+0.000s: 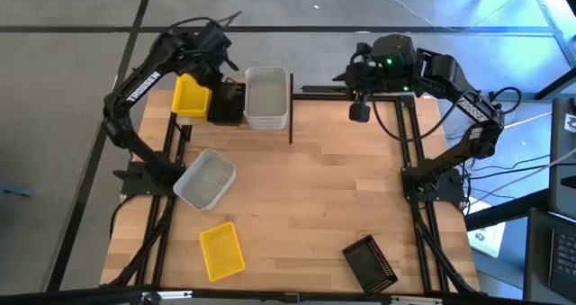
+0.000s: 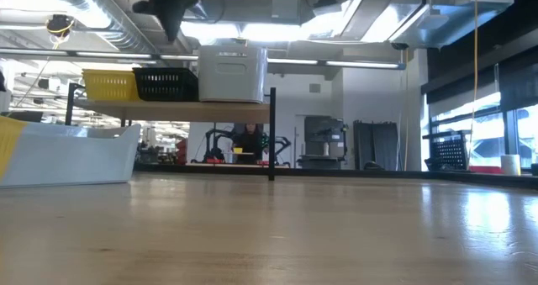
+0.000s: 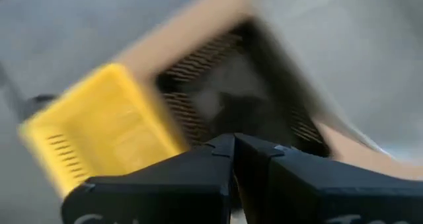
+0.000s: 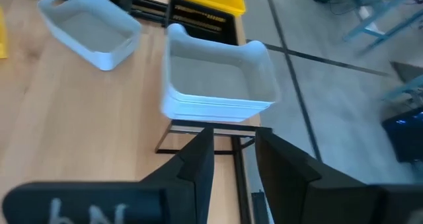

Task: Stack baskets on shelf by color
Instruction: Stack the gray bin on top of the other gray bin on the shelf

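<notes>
On the shelf (image 1: 297,92) at the table's far left, a yellow basket (image 1: 191,96), a black perforated basket (image 1: 227,103) and a stack of translucent white baskets (image 1: 266,96) stand side by side on their bases. In the low view they are the yellow basket (image 2: 109,85), the black basket (image 2: 166,83) and the white stack (image 2: 232,73). My left gripper (image 1: 220,67) hangs shut above the black basket (image 3: 231,98), well clear of it, and shows in the low view as the left gripper (image 2: 172,7). My right gripper (image 4: 234,135) is open, off the shelf's right end (image 1: 360,112), holding nothing.
On the tabletop lie a white basket (image 1: 205,179) at the left, a yellow basket (image 1: 221,249) near the front edge, and a black basket (image 1: 370,262) at the near right. The shelf's black upright (image 2: 271,134) stands beside the white stack. Bare wood shows at the centre and right.
</notes>
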Controlling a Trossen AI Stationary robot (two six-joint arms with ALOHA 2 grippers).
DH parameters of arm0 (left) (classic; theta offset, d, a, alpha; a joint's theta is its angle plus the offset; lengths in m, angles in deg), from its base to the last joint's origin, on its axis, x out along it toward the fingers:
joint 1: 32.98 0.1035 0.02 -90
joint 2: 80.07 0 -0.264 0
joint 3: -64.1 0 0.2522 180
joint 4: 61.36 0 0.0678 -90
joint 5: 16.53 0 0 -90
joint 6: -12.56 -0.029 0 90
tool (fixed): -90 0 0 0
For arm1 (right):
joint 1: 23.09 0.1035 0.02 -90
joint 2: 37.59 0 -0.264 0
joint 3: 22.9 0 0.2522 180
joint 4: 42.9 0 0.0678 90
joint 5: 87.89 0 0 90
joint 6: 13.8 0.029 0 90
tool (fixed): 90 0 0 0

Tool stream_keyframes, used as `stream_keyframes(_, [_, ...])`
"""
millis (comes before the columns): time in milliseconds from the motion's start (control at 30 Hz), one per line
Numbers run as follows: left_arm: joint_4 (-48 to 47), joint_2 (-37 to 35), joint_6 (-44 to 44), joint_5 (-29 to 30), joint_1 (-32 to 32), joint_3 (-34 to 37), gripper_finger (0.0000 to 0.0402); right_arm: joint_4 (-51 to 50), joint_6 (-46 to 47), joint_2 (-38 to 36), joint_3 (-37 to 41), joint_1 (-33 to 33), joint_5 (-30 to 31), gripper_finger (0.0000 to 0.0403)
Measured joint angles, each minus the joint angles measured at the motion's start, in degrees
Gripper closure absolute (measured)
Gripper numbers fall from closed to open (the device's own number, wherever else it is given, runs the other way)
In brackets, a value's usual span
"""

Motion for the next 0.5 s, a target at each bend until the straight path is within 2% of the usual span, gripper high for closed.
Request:
stream_keyframes(100, [-0.81, -1.15, -1.71, -5.19, -4.40, -0.01, 0.0401, -0.77, -0.17, 0.00, 0.00, 0.00, -3.46, 0.0290])
stream_keyframes(200, [-3.38, -2.16, -2.76, -7.98, -9.30, -0.01, 0.0401, -2.12, -0.85, 0.00, 0.00, 0.00, -5.85, 0.0290])
stream_keyframes(367, [-3.36, -4.62, -3.06, -13.70, -16.01, 1.45, 0.0401, -7.51, -7.17, 0.00, 0.00, -1.94, -12.64, 0.0290])
stream_keyframes(500, [-3.27, -6.52, 2.42, -14.61, -20.53, 4.87, 0.0401, -8.28, -7.54, 0.00, 0.00, -3.00, -19.30, 0.0290])
